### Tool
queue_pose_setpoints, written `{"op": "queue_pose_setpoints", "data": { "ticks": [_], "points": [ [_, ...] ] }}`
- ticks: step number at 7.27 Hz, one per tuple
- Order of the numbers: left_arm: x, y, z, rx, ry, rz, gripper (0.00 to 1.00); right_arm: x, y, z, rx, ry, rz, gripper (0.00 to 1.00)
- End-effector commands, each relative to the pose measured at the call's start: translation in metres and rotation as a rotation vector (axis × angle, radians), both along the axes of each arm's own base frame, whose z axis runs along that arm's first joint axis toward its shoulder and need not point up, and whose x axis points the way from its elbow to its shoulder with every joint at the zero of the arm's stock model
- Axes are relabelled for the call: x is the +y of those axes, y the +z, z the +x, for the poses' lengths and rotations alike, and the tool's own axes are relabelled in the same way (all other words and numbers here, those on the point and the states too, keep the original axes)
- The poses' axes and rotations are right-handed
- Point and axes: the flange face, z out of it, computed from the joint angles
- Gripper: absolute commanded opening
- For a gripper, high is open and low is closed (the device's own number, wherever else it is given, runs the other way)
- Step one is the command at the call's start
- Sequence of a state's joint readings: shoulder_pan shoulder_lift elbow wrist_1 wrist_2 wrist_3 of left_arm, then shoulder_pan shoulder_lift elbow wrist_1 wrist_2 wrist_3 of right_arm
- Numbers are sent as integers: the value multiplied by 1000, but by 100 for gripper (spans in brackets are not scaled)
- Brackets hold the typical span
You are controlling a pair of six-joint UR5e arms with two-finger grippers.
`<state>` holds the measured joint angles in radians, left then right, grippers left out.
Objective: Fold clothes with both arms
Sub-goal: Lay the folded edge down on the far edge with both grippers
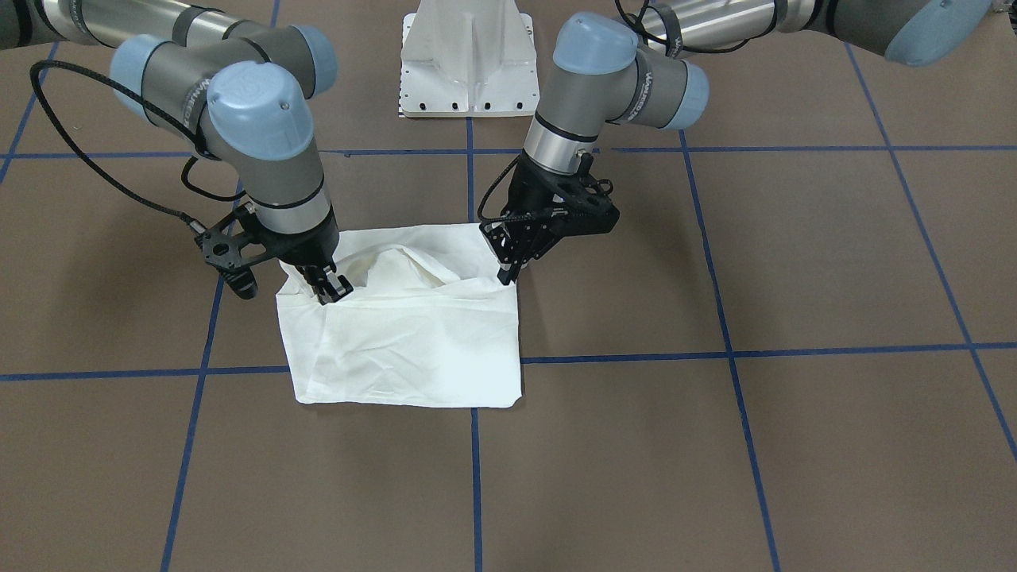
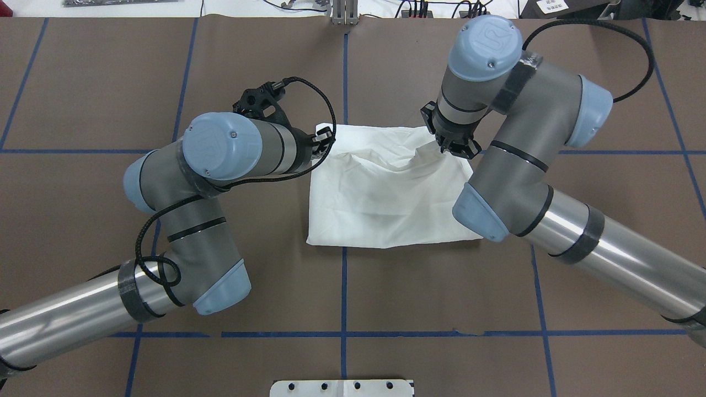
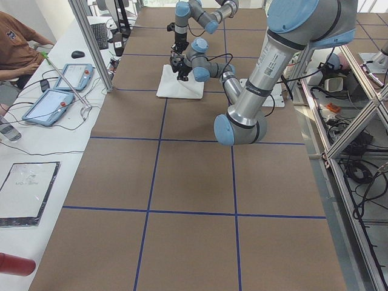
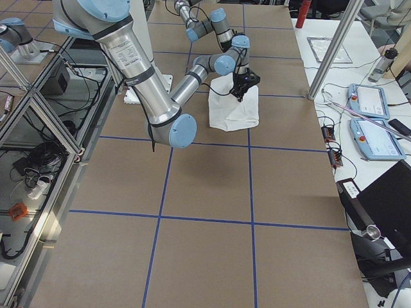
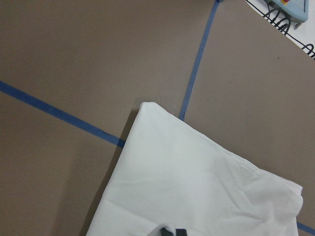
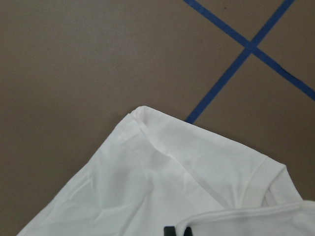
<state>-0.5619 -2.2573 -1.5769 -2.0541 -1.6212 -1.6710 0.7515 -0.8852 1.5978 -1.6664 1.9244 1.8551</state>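
The shirt lies folded into a rough rectangle at the middle of the table. It sits across the centre line of blue tape, out from the robot-side edge where the pedestal stands and well apart from every corner.

We judge the shirt light, limp and a little slippery in stacked layers. It has no stiffness of its own, so any part we do not hold sags, as the slack ridge between the two grippers shows. It is not fragile, but a pull from one side alone would skew the fold. We think the best hold is at matching points on one edge, catching every layer.

The left gripper has narrow jaws and appears pinched on the cloth at its own side's edge. The right gripper is likewise closed on a bunched fold at the opposite side.

The packet's long axis runs side to side, parallel to the robot-side edge. The collar is hidden, so we cannot tell which way the neck points.
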Motion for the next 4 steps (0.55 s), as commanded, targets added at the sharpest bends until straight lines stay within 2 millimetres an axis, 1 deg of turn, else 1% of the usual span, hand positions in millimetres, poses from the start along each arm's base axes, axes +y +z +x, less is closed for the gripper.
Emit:
{"op": "queue_pose_setpoints", "data": {
  "ticks": [1, 2, 3, 4],
  "points": [
    [-36, 27, 19, -3, -24, 15, 0, -48, 30, -13, -16, -13, 21, 0],
    [-39, 30, 22, -11, -25, 22, 0, -54, 43, -14, 5, -24, 15, 0],
    [-57, 38, 17, 2, -44, 48, 33, -72, 58, -7, 17, -21, 21, 85],
    [-93, 48, -11, -20, -85, 70, 62, -100, 63, 24, 6, -48, 68, 100]
  ]
}}
